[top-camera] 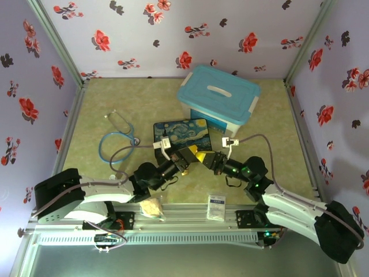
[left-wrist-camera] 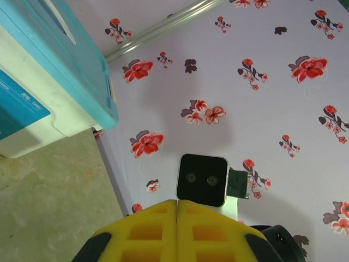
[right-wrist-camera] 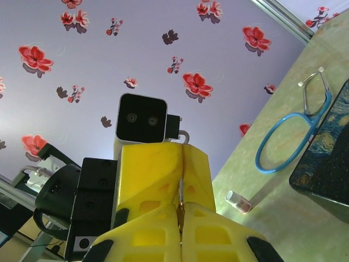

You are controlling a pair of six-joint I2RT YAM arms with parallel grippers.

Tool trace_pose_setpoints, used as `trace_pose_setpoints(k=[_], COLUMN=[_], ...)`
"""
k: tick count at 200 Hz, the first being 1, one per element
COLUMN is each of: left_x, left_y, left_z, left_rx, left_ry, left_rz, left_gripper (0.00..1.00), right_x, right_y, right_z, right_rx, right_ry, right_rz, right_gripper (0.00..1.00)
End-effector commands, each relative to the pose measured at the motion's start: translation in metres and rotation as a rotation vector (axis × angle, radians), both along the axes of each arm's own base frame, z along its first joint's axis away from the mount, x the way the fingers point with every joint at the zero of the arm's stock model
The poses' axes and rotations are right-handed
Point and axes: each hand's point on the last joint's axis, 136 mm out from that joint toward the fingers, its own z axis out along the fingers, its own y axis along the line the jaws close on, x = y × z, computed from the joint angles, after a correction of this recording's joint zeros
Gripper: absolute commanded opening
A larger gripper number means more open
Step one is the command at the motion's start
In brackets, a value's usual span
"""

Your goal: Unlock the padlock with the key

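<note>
Padlock: too small to pick out with any certainty, and the key likewise. Best lead is a thin dark sliver at the seam where the two hands meet, seen from the right wrist. Cannot tell which of the two it is, if either.

Left to right across the bench [top-camera: 98, 109]:
- Stethoscope [top-camera: 117, 140], blue tubing in a loop, lies flat on the left side.
- Small white bottle [right-wrist-camera: 238, 201] is near the loop, on the bench surface.
- Tan crumpled bag [top-camera: 151, 208] is at the near edge, by the left arm's base.
- Painted box [top-camera: 181, 131], dark blue swirled lid, is at mid-bench, just behind the meeting hands.
- Left hand [left-wrist-camera: 177, 204]: yellow fingers pressed flat together, no gap. Nothing is seen between them from its own wrist.
- Right hand [right-wrist-camera: 181, 214]: fingers closed tight, tips up against the left hand's tips, in front of the painted box. Cannot tell whether it pinches anything.
- White packet [top-camera: 216, 206] is at the near edge, between the arm bases.
- Tub [top-camera: 218, 95], white with a light-blue lid, is behind the painted box, toward the back wall.
</note>
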Motion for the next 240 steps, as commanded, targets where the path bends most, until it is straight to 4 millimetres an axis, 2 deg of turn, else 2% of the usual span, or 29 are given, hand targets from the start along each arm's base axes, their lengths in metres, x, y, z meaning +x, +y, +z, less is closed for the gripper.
trace_pose_setpoints(k=[1, 9, 24, 46, 75, 118, 154, 176, 193, 200, 214, 219, 225, 229, 240], left_x=[0.006, 0.004, 0.009, 0.009, 0.009, 0.004, -0.002, -0.003, -0.002, -0.003, -0.003, -0.002, 0.0, 0.001, 0.004], left_y=[0.01, 0.01, 0.008, 0.004, 0.0, -0.005, -0.012, -0.015, -0.016, -0.016, -0.014, -0.012, -0.01, -0.008, -0.002], left_z=[0.001, 0.002, -0.013, -0.024, -0.029, -0.04, -0.036, -0.038, -0.041, -0.041, -0.039, -0.039, -0.037, -0.036, -0.031], left_rx=[0.008, 0.035, 0.168, 0.283, 0.279, 0.362, 0.324, 0.322, 0.342, 0.349, 0.344, 0.343, 0.339, 0.334, 0.308], left_ry=[-0.014, -0.022, 0.046, 0.078, 0.101, 0.117, 0.1, 0.101, 0.111, 0.114, 0.109, 0.108, 0.106, 0.106, 0.102], left_rz=[0.053, 0.049, 0.05, 0.017, -0.034, -0.076, -0.123, -0.136, -0.142, -0.142, -0.139, -0.133, -0.122, -0.114, -0.086], left_gripper=[0.25, 0.39, 0.52, 0.54, 0.45, 0.44, 0.29, 0.16, 0.0, 0.0, 0.0, 0.0, 0.0, 0.0, 0.0], right_x=[-0.003, -0.005, -0.008, -0.01, -0.009, -0.008, -0.007, -0.006, -0.006, -0.005, -0.004, -0.004, -0.003, -0.002, -0.001], right_y=[-0.003, -0.002, -0.002, 0.0, 0.003, 0.007, 0.008, 0.008, 0.009, 0.009, 0.008, 0.008, 0.007, 0.006, 0.003], right_z=[-0.01, -0.014, -0.016, -0.014, -0.015, -0.017, -0.016, -0.014, -0.016, -0.017, -0.017, -0.017, -0.017, -0.016, -0.013], right_rx=[-0.061, -0.092, -0.124, -0.134, -0.127, -0.119, -0.123, -0.12, -0.138, -0.148, -0.149, -0.149, -0.146, -0.142, -0.116], right_ry=[-0.023, -0.025, -0.029, -0.033, -0.022, -0.006, -0.007, -0.011, -0.011, -0.009, -0.013, -0.012, -0.011, -0.011, -0.014], right_rz=[-0.003, 0.004, 0.017, 0.038, 0.049, 0.063, 0.064, 0.061, 0.065, 0.063, 0.054, 0.05, 0.042, 0.036, 0.016], right_gripper=[0.0, 0.0, 0.0, 0.0, 0.0, 0.0, 0.0, 0.0, 0.0, 0.0, 0.09, 0.18, 0.36, 0.44, 0.54])
